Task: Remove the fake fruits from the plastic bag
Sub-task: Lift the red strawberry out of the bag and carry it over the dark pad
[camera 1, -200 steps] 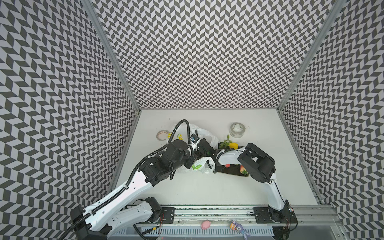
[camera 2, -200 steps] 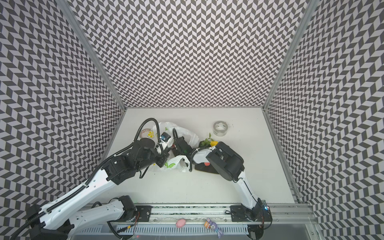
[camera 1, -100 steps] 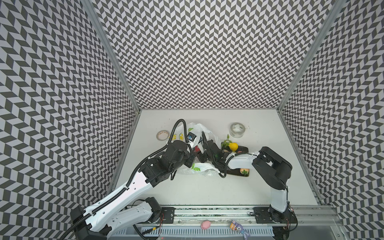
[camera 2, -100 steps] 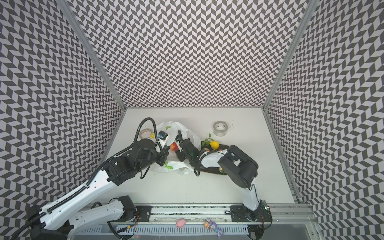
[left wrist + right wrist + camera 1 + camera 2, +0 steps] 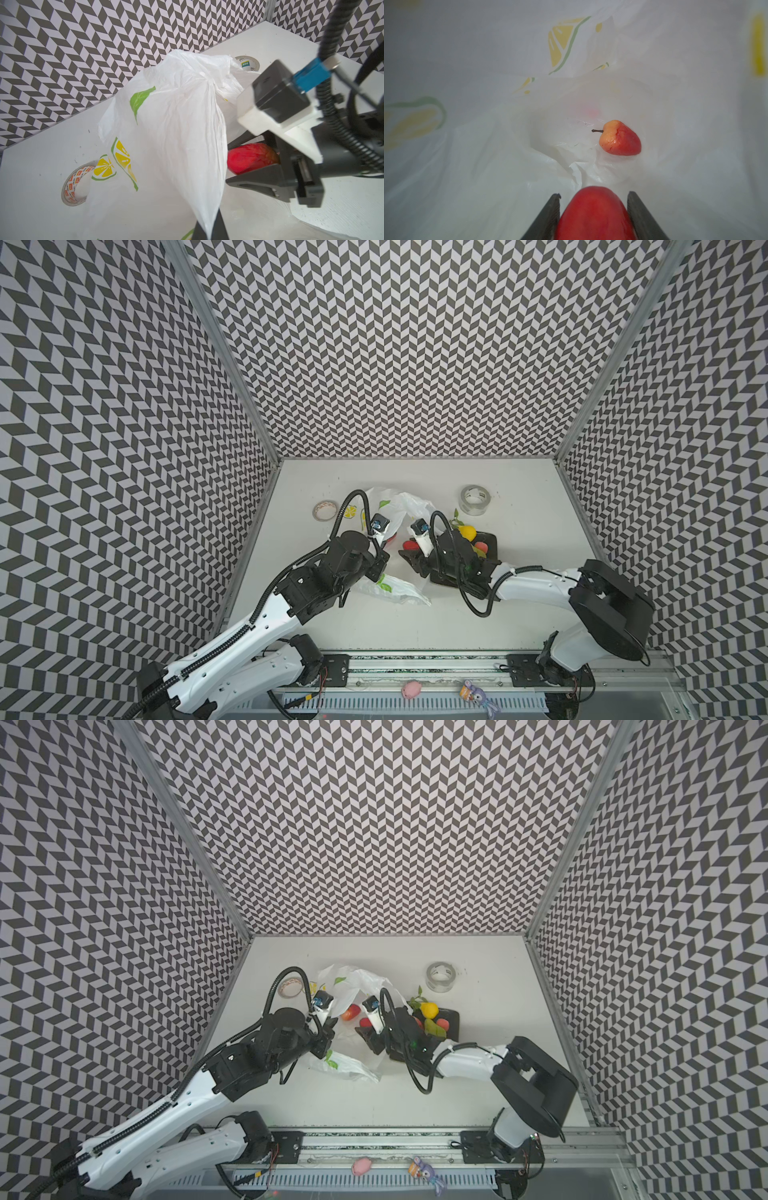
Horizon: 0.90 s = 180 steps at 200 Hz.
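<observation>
Clearly, the plastic bag [image 5: 176, 124] on the counter [image 5: 415, 626] held fruit. A small pink-orange fake fruit [image 5: 619, 138] lay on its floor, and the right tool [image 5: 593, 194], reaching into its mouth, grasped a red fake fruit [image 5: 593, 216]. The left tool [image 5: 208, 227] was clenched on the bag's film, holding it raised. Right of the bag, the dark tray [image 5: 492, 541] held a lemon [image 5: 467, 532], a green fruit [image 5: 434, 1028] and a pink fruit [image 5: 444, 1024].

left arm [image 5: 249, 630]: extended, jaws clamped | right arm [image 5: 536, 593]: reaching inward, jaws part-spread, gripping
</observation>
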{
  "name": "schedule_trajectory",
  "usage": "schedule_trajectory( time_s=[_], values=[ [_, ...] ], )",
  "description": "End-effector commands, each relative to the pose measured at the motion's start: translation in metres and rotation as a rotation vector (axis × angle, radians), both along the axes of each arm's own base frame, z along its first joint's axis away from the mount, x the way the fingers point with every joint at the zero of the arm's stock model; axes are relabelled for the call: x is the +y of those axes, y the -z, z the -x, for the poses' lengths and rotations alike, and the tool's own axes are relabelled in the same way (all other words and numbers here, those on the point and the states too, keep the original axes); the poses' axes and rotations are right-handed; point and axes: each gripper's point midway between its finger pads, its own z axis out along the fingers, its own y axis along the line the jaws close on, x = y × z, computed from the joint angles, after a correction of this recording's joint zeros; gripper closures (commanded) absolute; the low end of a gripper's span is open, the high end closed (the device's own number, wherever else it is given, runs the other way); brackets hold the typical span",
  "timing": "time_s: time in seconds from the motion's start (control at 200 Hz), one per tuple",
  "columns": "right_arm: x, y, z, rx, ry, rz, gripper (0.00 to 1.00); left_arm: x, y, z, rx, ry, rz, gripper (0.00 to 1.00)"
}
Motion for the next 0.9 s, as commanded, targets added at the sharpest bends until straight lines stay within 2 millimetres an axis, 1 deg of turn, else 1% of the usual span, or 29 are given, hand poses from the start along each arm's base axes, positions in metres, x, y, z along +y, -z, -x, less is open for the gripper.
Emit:
schedule_trajectory(
  time_s=[0.0, 0.185, 0.23, 0.355, 0.421, 0.551, 0.621, 0.711, 0.766, 0.821, 0.896],
  values=[
    [-0.006, -0.029, 0.011, -0.064, -0.027, -0.059, 0.88, -0.003, -0.009, 0.000, -0.052, 0.028, 0.020, 1.00],
    [-0.027, -0.031, 0.028, -0.078, -0.028, -0.061, 0.89, -0.005, -0.012, 0.005, -0.107, 0.085, 0.020, 1.00],
    [-0.033, -0.036, 0.032, -0.089, -0.026, -0.066, 0.90, -0.005, -0.013, 0.006, -0.118, 0.091, 0.020, 1.00],
    [-0.057, -0.051, 0.028, -0.073, 0.086, -0.071, 0.90, -0.005, -0.008, 0.003, -0.110, 0.081, 0.005, 1.00],
    [-0.072, -0.055, 0.025, -0.031, 0.158, -0.075, 0.90, -0.005, -0.003, 0.000, -0.094, 0.065, -0.007, 1.00],
    [-0.111, -0.059, 0.013, 0.087, 0.343, -0.090, 0.90, -0.004, 0.004, -0.001, -0.069, 0.053, -0.018, 1.00],
    [-0.135, -0.056, 0.008, 0.140, 0.437, -0.100, 0.90, -0.002, 0.004, -0.001, -0.072, 0.043, -0.016, 1.00],
    [-0.168, -0.043, 0.001, 0.229, 0.577, -0.094, 0.89, 0.001, 0.005, -0.002, -0.075, 0.026, -0.018, 1.00],
    [-0.184, -0.038, -0.002, 0.264, 0.637, -0.098, 0.89, 0.001, 0.004, -0.003, -0.077, 0.020, -0.014, 1.00],
    [-0.187, -0.036, -0.003, 0.277, 0.644, -0.104, 0.89, 0.001, 0.005, -0.003, -0.078, 0.019, -0.014, 1.00],
    [-0.179, -0.032, -0.001, 0.279, 0.588, -0.083, 0.89, 0.002, 0.005, -0.004, -0.085, 0.017, -0.017, 1.00]
  ],
)
